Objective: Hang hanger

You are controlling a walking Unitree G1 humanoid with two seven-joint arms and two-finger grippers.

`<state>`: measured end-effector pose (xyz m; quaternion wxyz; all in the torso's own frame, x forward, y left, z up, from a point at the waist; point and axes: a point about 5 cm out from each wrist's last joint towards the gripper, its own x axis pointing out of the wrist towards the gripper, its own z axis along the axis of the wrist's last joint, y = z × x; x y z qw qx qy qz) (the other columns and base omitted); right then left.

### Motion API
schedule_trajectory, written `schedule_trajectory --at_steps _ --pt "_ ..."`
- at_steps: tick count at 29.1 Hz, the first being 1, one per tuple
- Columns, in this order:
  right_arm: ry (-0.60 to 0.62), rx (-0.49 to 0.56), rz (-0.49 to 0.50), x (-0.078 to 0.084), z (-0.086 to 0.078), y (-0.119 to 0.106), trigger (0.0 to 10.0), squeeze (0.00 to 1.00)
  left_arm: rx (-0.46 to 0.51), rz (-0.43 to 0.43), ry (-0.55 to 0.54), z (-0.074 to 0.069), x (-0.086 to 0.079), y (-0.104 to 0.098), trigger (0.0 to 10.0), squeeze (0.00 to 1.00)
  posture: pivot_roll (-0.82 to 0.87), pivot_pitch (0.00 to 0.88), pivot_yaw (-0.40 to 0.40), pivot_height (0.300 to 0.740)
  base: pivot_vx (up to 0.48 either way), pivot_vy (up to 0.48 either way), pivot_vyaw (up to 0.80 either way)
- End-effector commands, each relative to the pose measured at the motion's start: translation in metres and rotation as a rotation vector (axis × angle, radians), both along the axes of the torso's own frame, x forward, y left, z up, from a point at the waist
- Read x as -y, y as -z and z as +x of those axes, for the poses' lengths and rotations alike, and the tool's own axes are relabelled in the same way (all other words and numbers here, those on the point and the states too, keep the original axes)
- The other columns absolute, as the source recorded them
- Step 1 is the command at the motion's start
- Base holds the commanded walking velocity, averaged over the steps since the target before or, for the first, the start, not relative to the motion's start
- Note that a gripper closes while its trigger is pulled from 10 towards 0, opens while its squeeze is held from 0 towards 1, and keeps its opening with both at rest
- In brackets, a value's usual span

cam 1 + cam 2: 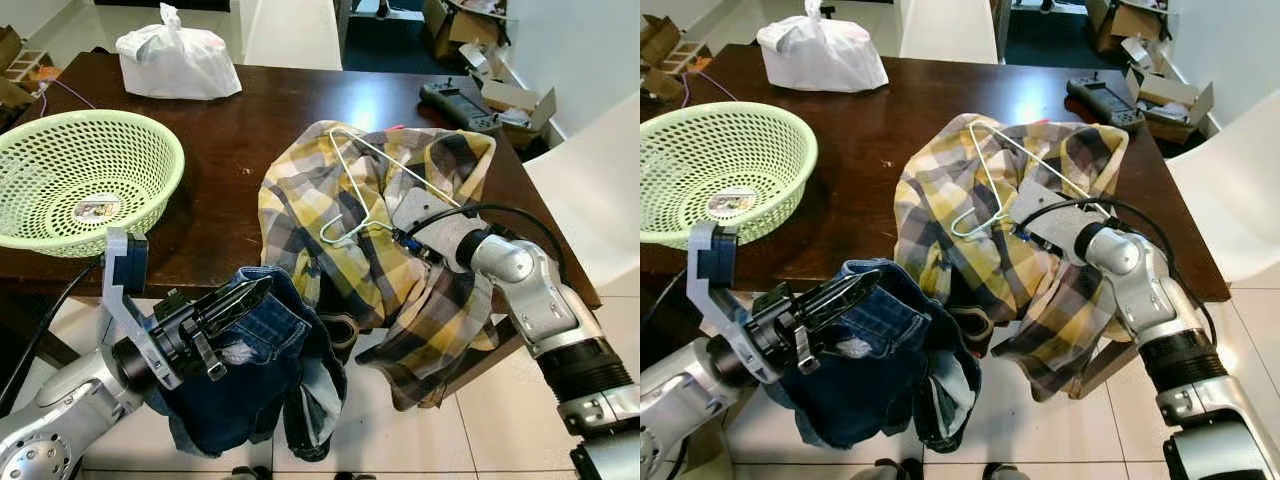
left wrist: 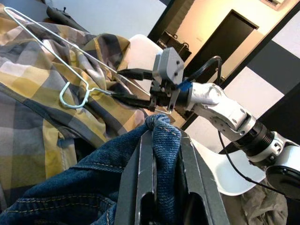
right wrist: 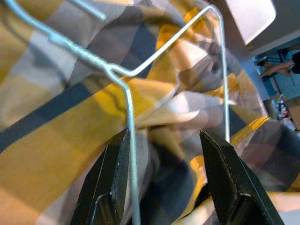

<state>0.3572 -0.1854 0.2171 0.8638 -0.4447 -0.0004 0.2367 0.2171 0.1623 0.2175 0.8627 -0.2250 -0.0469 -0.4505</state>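
A dark brown wooden table (image 1: 240,130) with a smooth, shiny top takes most of the scene. Over its front right part lies a yellow, grey and white checked shirt (image 1: 330,215) of soft, wrinkled cloth, and one part of it hangs down over the table edge. At the front edge, a pair of blue denim jeans (image 1: 255,370) hangs in thick folds toward the pale tiled floor (image 1: 420,440).

On the left side of the table stands a round, light green plastic basket (image 1: 85,175) with a net-like wall of small holes; a small label lies inside it. At the far edge sits a white plastic bag (image 1: 178,60), knotted on top. Near the far right corner lies a black handheld device (image 1: 455,105).

The hanger (image 1: 375,190) is of thin, pale metal wire, a triangle with a curved hook, and it lies flat on the checked shirt. The right gripper (image 3: 164,176) is on the shirt at the hanger; its two black fingers are spread apart, and in the right wrist view one wire of the hanger runs just beside one finger and another wire beside the other.

The left gripper (image 2: 161,180) is in front of the table, low on the left, and its fingers are closed on a fold of the jeans.
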Motion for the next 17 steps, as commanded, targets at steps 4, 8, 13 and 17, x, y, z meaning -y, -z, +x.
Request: schedule_trajectory --at_steps 4,8,13,17 --pt "-0.05 -0.021 -0.006 -0.019 -0.007 0.013 10.0 0.0 0.043 -0.011 0.024 -0.006 0.006 -0.007 10.0 0.0 0.01 0.175 -0.043 0.74 0.0 0.0 0.0" --pt "-0.028 0.007 -0.018 -0.024 -0.005 0.015 10.0 0.0 0.041 -0.013 0.025 -0.007 0.007 -0.007 10.0 0.0 0.01 0.178 -0.045 0.74 0.0 0.0 0.0" --pt "0.061 0.092 -0.014 -0.024 0.002 0.009 10.0 0.0 0.04 -0.017 0.025 -0.008 0.007 -0.006 10.0 0.0 0.01 0.179 -0.046 0.74 0.0 0.0 0.0" --pt "0.122 0.149 -0.035 -0.023 0.005 0.004 10.0 0.0 0.041 -0.02 0.026 -0.008 0.008 -0.007 10.0 0.0 0.01 0.179 -0.051 0.74 0.0 0.0 0.0"
